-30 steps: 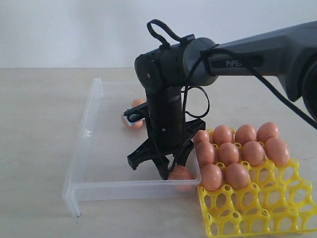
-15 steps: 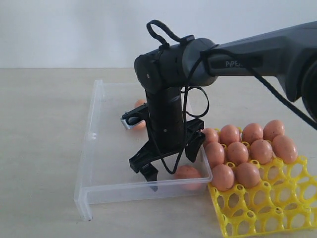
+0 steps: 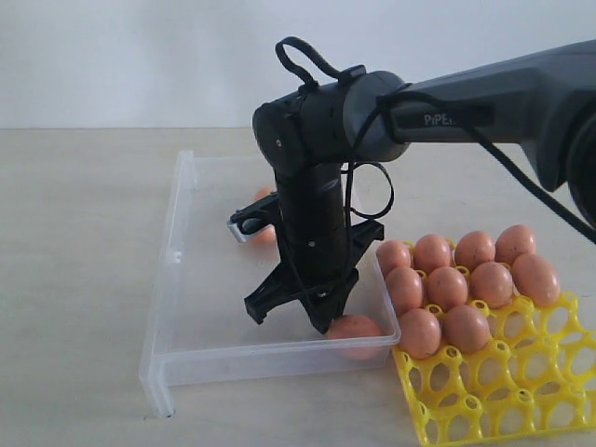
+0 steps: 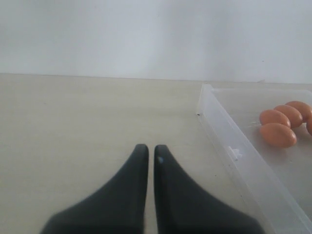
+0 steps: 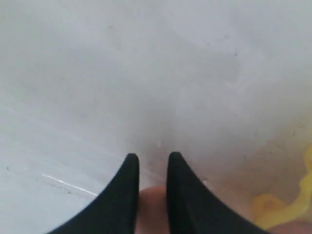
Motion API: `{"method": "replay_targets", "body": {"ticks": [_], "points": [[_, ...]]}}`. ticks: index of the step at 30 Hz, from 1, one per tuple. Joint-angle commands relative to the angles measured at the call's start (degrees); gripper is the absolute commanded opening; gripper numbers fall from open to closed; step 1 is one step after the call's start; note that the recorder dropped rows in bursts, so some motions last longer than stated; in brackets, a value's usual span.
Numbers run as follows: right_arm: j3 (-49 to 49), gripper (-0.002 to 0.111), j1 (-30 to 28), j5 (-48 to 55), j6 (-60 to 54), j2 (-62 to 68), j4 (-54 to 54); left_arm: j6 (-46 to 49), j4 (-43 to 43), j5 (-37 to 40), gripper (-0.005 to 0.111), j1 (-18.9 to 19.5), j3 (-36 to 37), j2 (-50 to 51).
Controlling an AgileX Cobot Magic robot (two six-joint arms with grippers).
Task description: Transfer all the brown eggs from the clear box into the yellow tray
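My right gripper (image 3: 321,322) reaches down into the near right corner of the clear box (image 3: 173,251) and is closing beside a brown egg (image 3: 359,329). The right wrist view shows that egg (image 5: 152,209) just beyond the tips of the black fingers, with my gripper (image 5: 149,158) over the box floor. More brown eggs (image 3: 263,197) lie behind the arm, partly hidden. The yellow tray (image 3: 507,396) stands right of the box and holds several eggs (image 3: 449,286). My left gripper (image 4: 147,148) is shut and empty over bare table beside the box wall (image 4: 229,146); several eggs (image 4: 278,135) show inside.
The tray's near cups (image 3: 466,410) stand without eggs. A yellow tray edge (image 5: 275,209) shows close to the right gripper. The box's near wall (image 3: 270,358) runs just in front of the fingers. A white wall backs the table.
The right gripper's jaws, open half a second ago, have nearly closed beside the egg in the box's near right corner. Earlier the box and tray slid slightly right.
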Motion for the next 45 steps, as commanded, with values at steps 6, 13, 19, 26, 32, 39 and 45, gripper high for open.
{"method": "replay_targets", "body": {"ticks": [6,13,19,26,32,39,45], "points": [[-0.20,0.017,-0.20,0.65,-7.59,-0.32,-1.24,0.13,-0.14,-0.47,0.004,0.19,0.15,-0.12],[-3.75,0.034,-0.20,-1.00,-7.59,-0.32,-2.80,0.13,-0.14,-0.47,0.004,0.19,0.15,-0.12],[-13.95,0.051,-0.20,-3.53,-6.56,-0.32,-2.44,0.13,-0.14,-0.47,0.004,0.19,0.15,-0.12],[-15.42,0.073,-0.20,-13.99,-6.43,0.92,-2.03,0.13,-0.14,-0.47,0.004,0.19,0.15,-0.12],[-15.55,0.072,-0.20,-19.14,-6.43,3.22,-2.15,0.13,-0.14,-0.47,0.004,0.19,0.15,-0.12],[-15.55,0.072,-0.74,-21.72,-2.55,6.54,-7.85,0.13,-0.14,-0.47,0.004,0.19,0.15,-0.12],[-15.55,0.064,-2.34,-22.76,-0.56,7.68,-8.37,0.13,-0.14,-0.47,0.004,0.19,0.15,-0.12]]}}
